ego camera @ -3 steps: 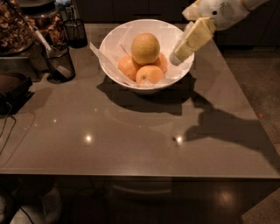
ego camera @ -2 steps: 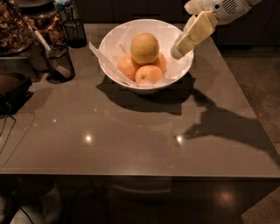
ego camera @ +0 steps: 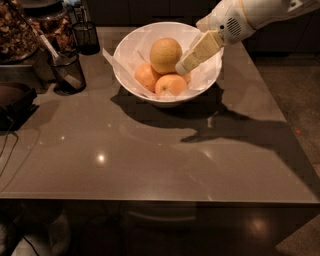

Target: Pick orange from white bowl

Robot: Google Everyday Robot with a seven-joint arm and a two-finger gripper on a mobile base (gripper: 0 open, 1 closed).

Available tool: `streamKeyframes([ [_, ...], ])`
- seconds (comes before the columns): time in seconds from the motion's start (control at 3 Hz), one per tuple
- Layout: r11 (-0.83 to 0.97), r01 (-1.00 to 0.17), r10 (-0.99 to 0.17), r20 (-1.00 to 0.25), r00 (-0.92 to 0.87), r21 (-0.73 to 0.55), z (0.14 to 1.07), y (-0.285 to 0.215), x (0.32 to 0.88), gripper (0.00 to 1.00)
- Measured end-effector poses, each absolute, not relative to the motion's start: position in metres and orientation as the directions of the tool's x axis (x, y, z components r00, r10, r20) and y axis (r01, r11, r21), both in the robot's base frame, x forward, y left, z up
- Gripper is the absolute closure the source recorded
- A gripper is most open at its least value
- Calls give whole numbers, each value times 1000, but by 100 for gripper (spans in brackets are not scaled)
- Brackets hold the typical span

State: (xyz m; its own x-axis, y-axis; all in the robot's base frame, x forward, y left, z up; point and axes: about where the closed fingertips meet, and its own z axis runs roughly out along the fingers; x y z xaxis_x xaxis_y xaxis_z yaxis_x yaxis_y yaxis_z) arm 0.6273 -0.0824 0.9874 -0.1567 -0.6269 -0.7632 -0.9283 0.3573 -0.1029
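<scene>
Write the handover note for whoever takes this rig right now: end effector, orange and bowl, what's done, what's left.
End effector: over the white bowl, angled down, tip close beside the orange; contact unclear.
Orange: lies on top of the smaller oranges in the bowl, which stands on the table.
Done: the reach to the bowl.
Left: grasp the orange and lift it out; it is not yet lifted.

The gripper (ego camera: 181, 67), over the white bowl (ego camera: 167, 102), hides most of one small orange (ego camera: 187, 78); its arm (ego camera: 250, 15) leaves the top edge.
</scene>
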Motion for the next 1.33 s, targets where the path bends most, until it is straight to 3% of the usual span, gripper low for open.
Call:
streamKeyframes([
  [1.33, 396, -917, -599, -771, -217, -49, 954, -53, 677, 0],
])
